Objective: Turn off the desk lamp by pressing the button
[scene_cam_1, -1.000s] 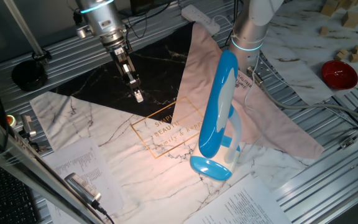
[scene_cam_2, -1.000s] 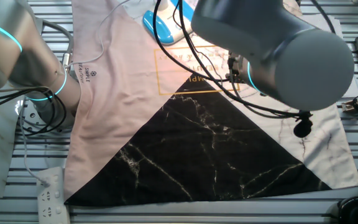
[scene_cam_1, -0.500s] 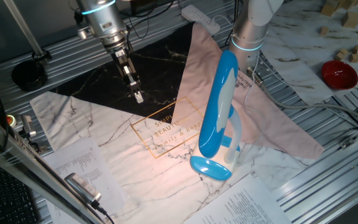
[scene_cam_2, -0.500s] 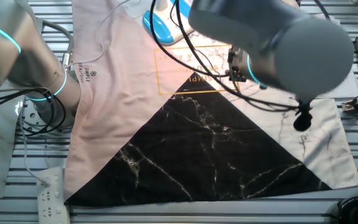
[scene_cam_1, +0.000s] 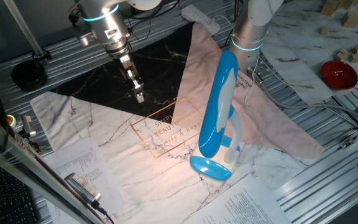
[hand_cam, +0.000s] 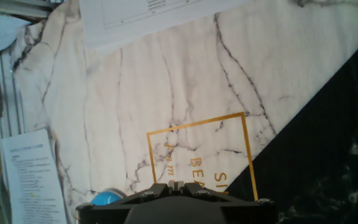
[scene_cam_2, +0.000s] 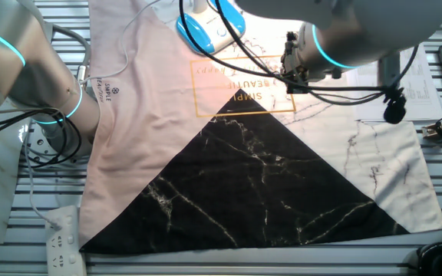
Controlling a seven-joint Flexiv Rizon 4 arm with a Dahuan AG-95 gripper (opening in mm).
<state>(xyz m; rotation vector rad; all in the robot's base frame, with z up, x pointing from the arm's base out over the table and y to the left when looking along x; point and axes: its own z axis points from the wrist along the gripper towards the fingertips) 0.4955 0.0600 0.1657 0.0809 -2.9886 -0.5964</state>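
So you're in the approach step, nowhere near the button yet.

From one fixed view, your gripper [scene_cam_1: 139, 96] hangs over the marble-print mat [scene_cam_1: 104, 137], right about where the black triangle meets the white part, next to the gold-framed lettering [scene_cam_1: 166, 127]. The desk lamp [scene_cam_1: 219, 118] stands well apart to the side, on the mat's near edge: blue oval base [scene_cam_1: 211, 167] down by the printed paper sheets [scene_cam_1: 253, 202], long blue head tilted up over it, and the mat under the head is glowing, so I'd say it's lit. I can't pick out the button from here. Fingertips look like one white nub, so I can't tell whether they're apart or together.

The other fixed view mostly shows the arm's bulk. The lamp base [scene_cam_2: 202, 31] peeks out at the top edge, with the wrist a good way off over the lettering. No read on the fingers here either.

Hand view looks down on the white marble and the gold frame, with just a sliver of the blue base [hand_cam: 103, 199] at the bottom left. Fingertips are hidden behind the gripper body.

Next move, I reckon: swing across toward the base, find the button (probably on the base, not sure), then come straight down for a light press.
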